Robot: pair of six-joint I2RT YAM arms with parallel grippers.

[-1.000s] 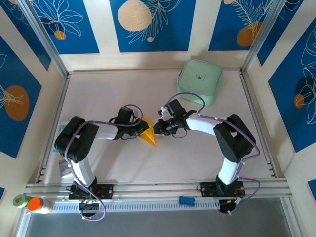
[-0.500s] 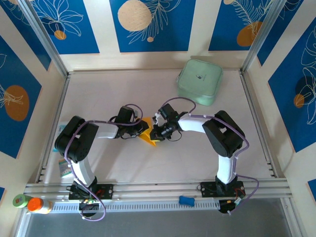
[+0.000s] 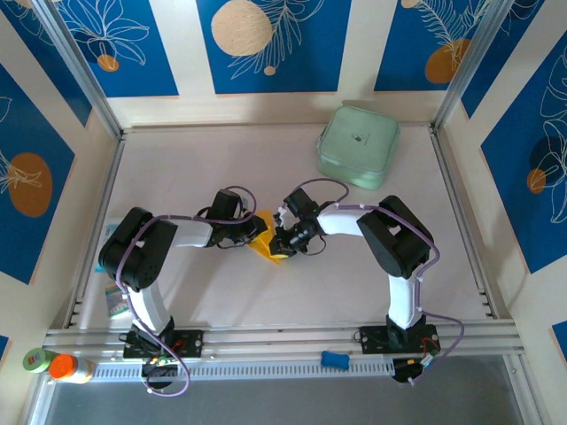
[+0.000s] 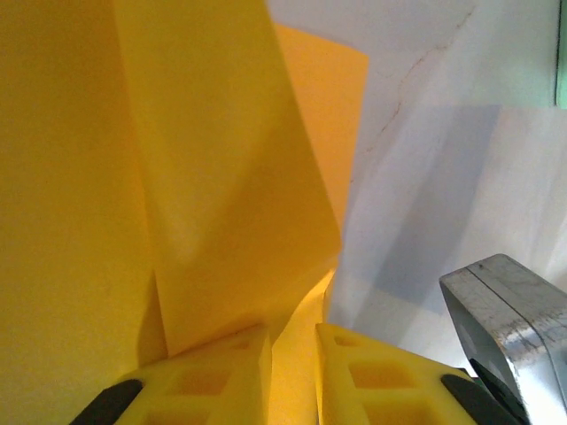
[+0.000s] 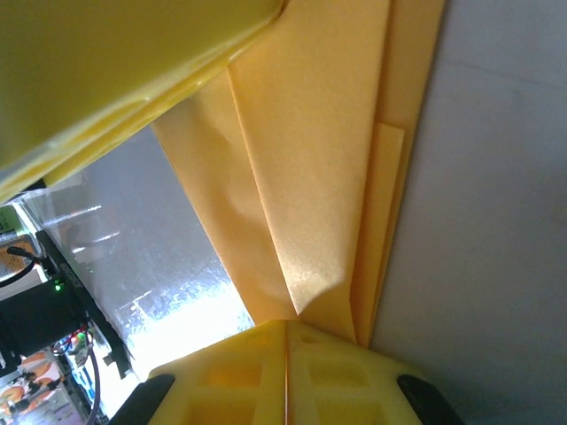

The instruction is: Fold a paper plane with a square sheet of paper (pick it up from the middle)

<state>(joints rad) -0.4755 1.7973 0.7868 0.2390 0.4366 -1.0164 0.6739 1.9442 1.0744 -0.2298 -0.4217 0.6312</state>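
My left gripper (image 4: pixel 293 350) is pinched on the sheet of paper (image 3: pixel 267 244), with a layer of it running down between my two yellow pads and only a thin gap showing. My right gripper (image 5: pixel 285 341) is closed tight on the opposite side, its pads pressed together where several folded layers meet. The paper sits between my two arms near the middle of the table (image 3: pixel 204 168), well apart from the mint-green case (image 3: pixel 359 146) at the back, right of centre. It is already folded into overlapping flaps. I cannot tell whether it touches the tabletop.

I judge that I am working a crease between two holds. To do it well, I should make both pinches firm and even, so the layers do not slide on each other. I should also move one wrist at a time while the other acts as anchor. The flap edges ought to line up before I press. From my right wrist, one narrow inner layer sits a little short of the outer edge, so I would watch that. Pulling my hands apart too hard could tear the thin paper or drag it out of the looser left pinch.
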